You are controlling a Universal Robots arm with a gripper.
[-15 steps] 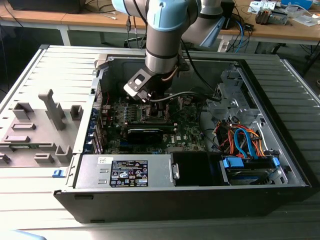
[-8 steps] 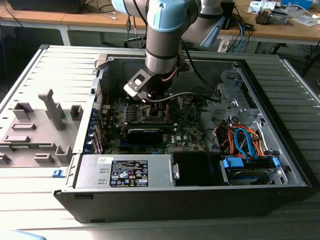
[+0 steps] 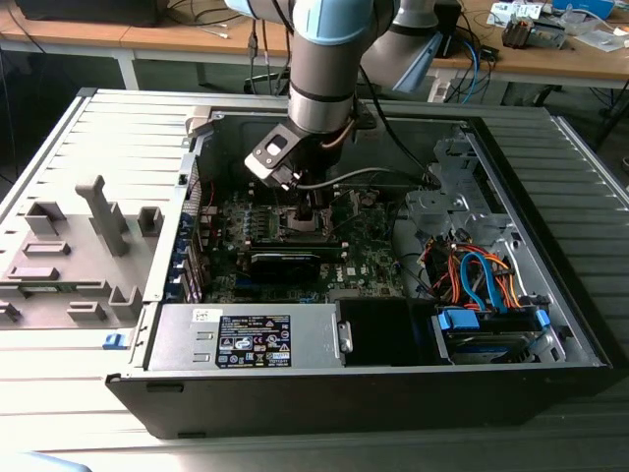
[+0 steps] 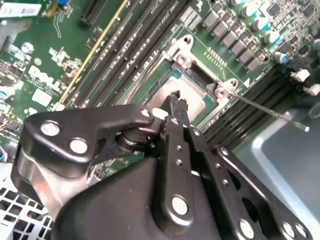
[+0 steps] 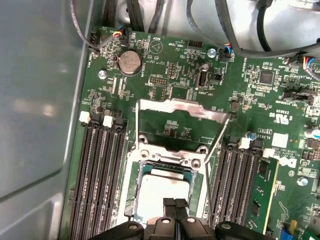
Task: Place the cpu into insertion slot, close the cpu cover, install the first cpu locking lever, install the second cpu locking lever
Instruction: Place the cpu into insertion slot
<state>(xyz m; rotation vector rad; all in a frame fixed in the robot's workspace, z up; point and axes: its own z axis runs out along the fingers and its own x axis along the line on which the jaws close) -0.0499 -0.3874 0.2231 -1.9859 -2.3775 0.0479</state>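
You are operating in a robotics or electronics lab. Findings: an opened desktop computer case (image 3: 393, 403) lies on its side on a ribbed grey metal table (image 3: 118, 128), with its motherboard (image 5: 165, 75) exposed. A robot arm (image 3: 319, 79) reaches into it. A grey moulded fixture (image 3: 103, 211) sits alongside. Wooden benches (image 3: 98, 37) behind carry trailing cables (image 3: 479, 64) and small hardware (too small to identify).

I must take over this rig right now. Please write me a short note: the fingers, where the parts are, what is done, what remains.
Gripper: fingers shut, holding nothing, close over the cpu; I cannot tell if they touch it.
Cpu lies flat in the insertion slot: done.
Cpu cover: open, tilted up off the slot.
One locking lever sticks out free, not latched.
Left: cover, both levers.
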